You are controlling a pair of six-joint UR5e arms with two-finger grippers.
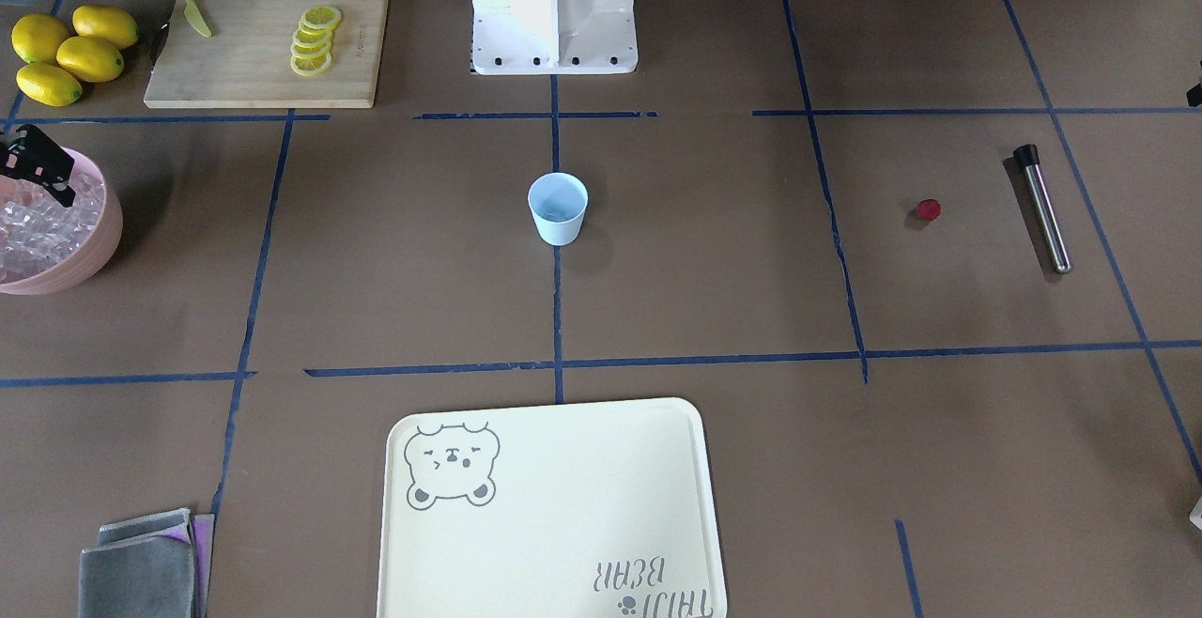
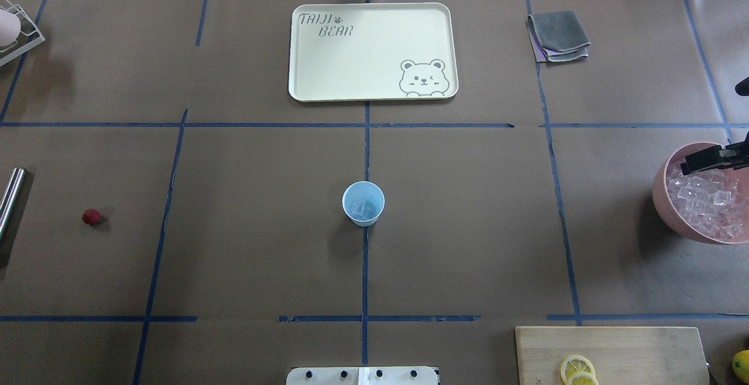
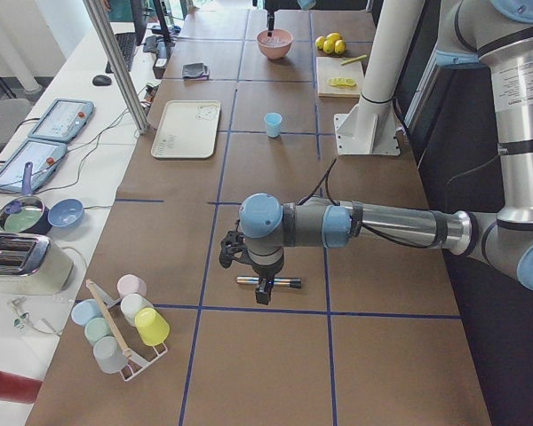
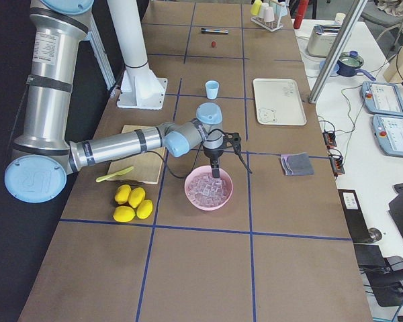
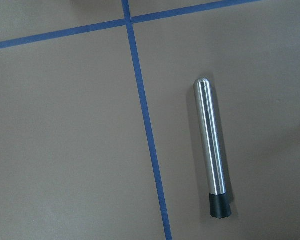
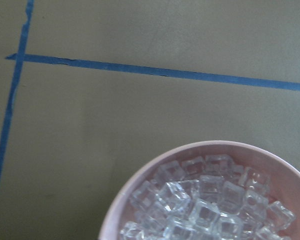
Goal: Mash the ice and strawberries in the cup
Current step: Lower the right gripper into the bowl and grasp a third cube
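Observation:
The pale-blue cup (image 2: 363, 203) stands upright at the table's middle with one clear ice cube (image 2: 364, 209) in it. More ice (image 6: 205, 205) fills the pink bowl (image 2: 664, 198) at the robot's right. My right gripper (image 2: 702, 161) hangs just over the bowl's ice, fingers pointing down; I cannot tell if it is open. The red strawberry (image 2: 90, 216) lies on the table at the robot's left. Beside it lies a steel muddler (image 5: 211, 147). My left gripper (image 3: 262, 291) hovers over the muddler, seen only from the side, state unclear.
A cream bear tray (image 2: 327, 69) lies beyond the cup. A cutting board (image 1: 254, 73) with lemon slices (image 1: 315, 40) and a yellow knife, whole lemons (image 1: 70, 54) and folded grey cloths (image 2: 559, 37) are on the robot's right side. A cup rack (image 3: 124, 324) stands at the left end.

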